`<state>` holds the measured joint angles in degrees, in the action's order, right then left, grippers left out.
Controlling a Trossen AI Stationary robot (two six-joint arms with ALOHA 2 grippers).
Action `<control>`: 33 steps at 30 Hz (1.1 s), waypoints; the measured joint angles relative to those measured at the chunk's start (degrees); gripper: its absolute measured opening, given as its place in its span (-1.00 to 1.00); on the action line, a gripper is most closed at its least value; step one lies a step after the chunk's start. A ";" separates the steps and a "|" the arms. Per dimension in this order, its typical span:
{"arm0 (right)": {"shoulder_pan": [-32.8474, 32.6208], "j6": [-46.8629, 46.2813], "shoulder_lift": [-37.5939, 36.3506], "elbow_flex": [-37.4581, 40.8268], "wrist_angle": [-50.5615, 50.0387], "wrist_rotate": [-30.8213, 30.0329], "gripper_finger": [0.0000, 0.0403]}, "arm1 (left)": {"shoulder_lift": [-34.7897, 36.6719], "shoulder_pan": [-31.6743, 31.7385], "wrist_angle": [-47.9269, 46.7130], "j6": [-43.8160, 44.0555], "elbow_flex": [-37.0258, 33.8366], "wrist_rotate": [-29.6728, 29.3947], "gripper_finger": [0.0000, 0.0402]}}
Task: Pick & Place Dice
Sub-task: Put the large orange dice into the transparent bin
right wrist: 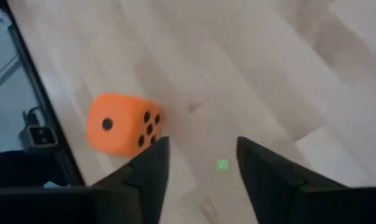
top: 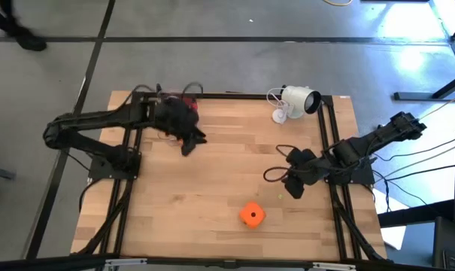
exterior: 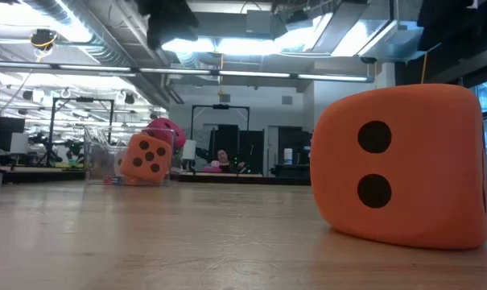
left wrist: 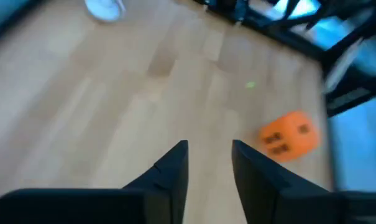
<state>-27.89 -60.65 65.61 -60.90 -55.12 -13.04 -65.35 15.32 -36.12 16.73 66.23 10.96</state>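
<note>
Meanwhile, one orange die (top: pixel 251 214) is left near the table's (top: pixel 212 181) front edge, presumably awaiting pickup; the right gripper (top: pixel 294 187), parted and empty, is poised nearby, while the left gripper (top: pixel 193 143), also parted and empty, is held toward the far-left corner.

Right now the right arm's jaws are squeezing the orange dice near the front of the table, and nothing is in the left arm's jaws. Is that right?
Not quite. The right gripper holds nothing: its jaws stand open over bare wood, and the orange dice sits apart beside them, as the right wrist view shows. The high view shows that dice alone on the table. The left gripper is empty, as you said.
</note>
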 joint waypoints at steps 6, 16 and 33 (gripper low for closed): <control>-2.85 -1.45 4.13 0.00 3.28 5.53 -0.67 | -0.77 -13.74 0.33 -3.89 -0.37 -13.93 -0.68; -8.56 -16.73 16.75 0.02 18.59 14.59 -0.98 | -4.43 -26.24 -0.13 2.26 -3.94 -18.71 -0.98; -10.52 -28.71 31.08 -0.85 23.62 16.06 -1.00 | -9.88 -31.03 0.60 1.64 -5.92 -19.69 -0.99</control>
<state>-38.41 -89.36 96.69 -61.76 -31.49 3.02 -75.23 -15.71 -35.52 18.37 60.31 -8.73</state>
